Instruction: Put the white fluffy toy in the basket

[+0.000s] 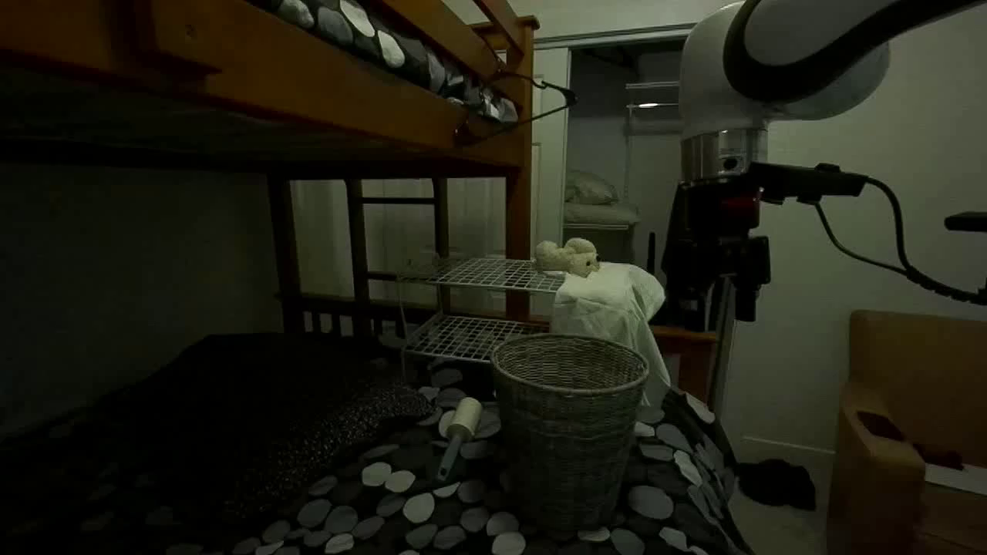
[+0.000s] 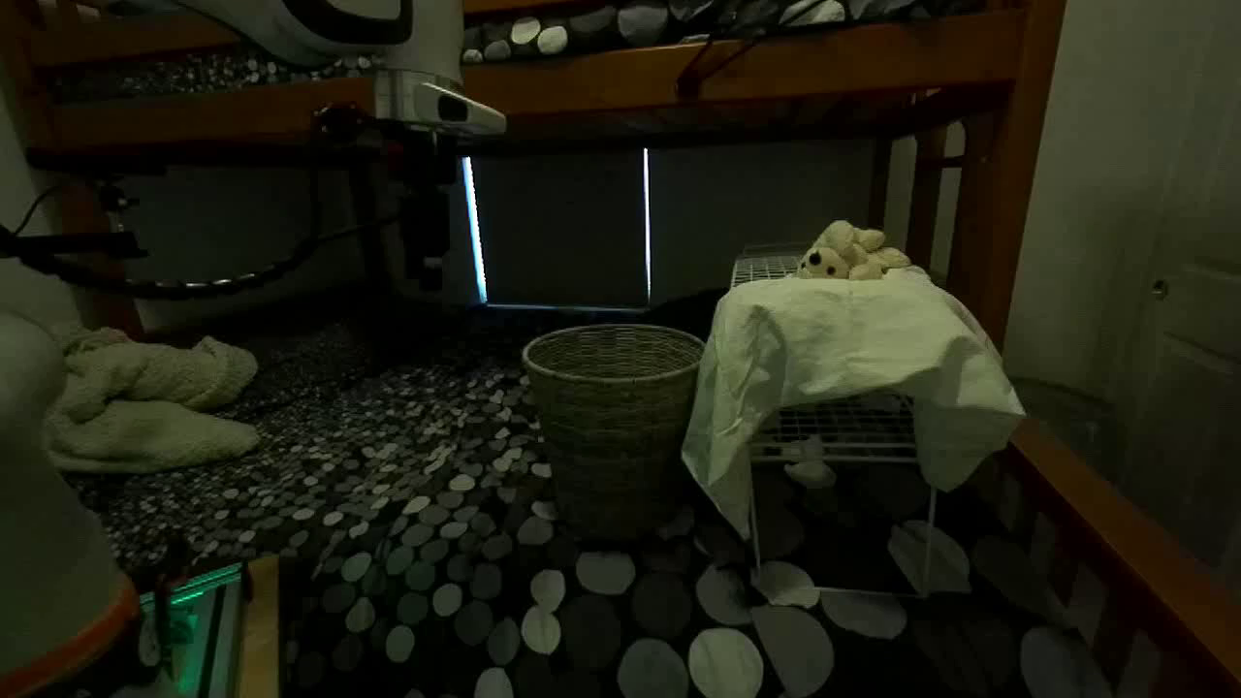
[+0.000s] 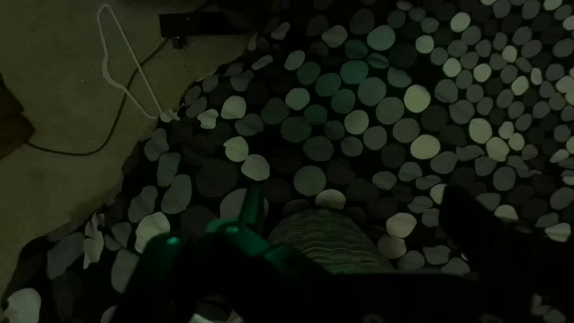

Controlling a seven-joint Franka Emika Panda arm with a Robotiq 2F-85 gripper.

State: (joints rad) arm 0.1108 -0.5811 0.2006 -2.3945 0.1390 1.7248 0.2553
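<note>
The white fluffy toy (image 1: pixel 569 256) lies on top of a wire rack, partly over a white cloth. It also shows there in an exterior view (image 2: pixel 849 254), its dark nose and eyes visible. The grey woven basket (image 1: pixel 569 439) stands upright on the spotted bedding beside the rack, in both exterior views (image 2: pixel 616 436). Its woven side shows below my jaws in the wrist view (image 3: pixel 327 237). My gripper (image 1: pixel 721 308) hangs in the air, apart from toy and basket and higher than the basket's rim. In the wrist view its fingers (image 3: pixel 352 199) are wide apart with nothing between them.
The wire rack (image 1: pixel 482 276) has a white cloth (image 2: pixel 843 339) draped over one end. A lint roller (image 1: pixel 461 432) lies beside the basket. The upper bunk's wooden rail (image 2: pixel 756 82) runs above, with a hanger (image 1: pixel 540 116). A pale fluffy blanket (image 2: pixel 155 388) lies near the robot's base.
</note>
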